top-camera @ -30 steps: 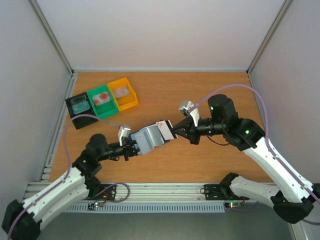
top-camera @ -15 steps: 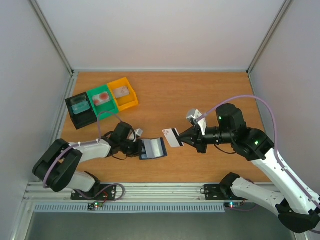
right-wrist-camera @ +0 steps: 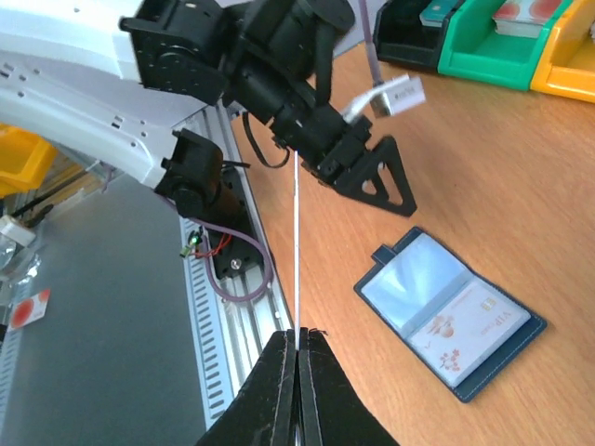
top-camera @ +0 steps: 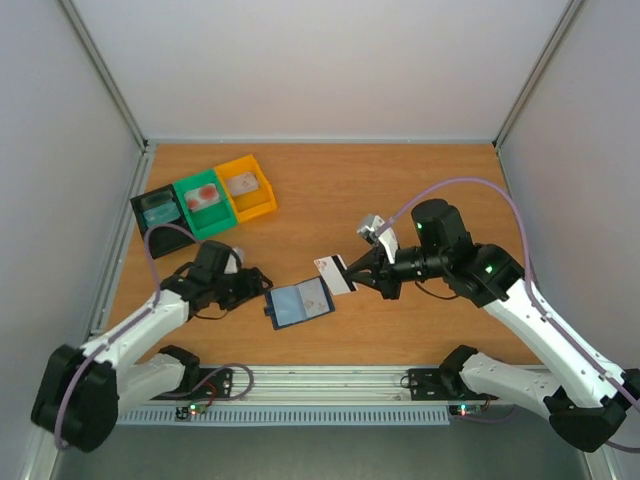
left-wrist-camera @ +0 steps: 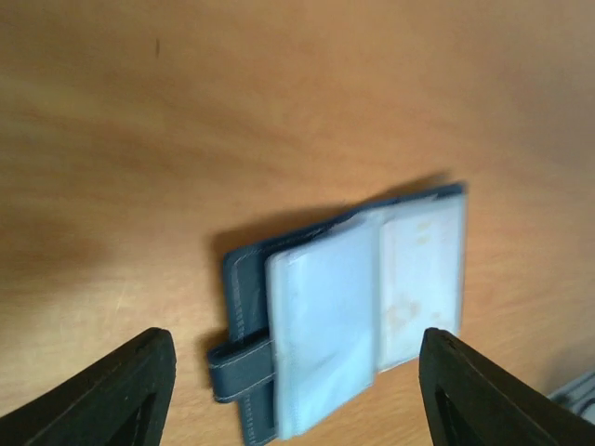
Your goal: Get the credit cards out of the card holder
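While it lies flat and spread open on the smooth wooden table (top-camera: 400, 190), the card holder (top-camera: 298, 304) shows a dark navy cover, a small tab and glossy pale-blue pockets, one containing a red-marked pocketed card (right-wrist-camera: 465, 330). Just beside its tab edge the left gripper (top-camera: 258, 284) stands wide apart, empty. Near its other side the right gripper (top-camera: 356, 272) pinches a thin pale credit card (top-camera: 333, 275) with a dark stripe.

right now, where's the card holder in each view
top external: card holder lower centre, lying open.
left wrist: card holder centre, low.
right wrist: card holder lower right.
shared landmark: its strap tab, which faces the open left claw.
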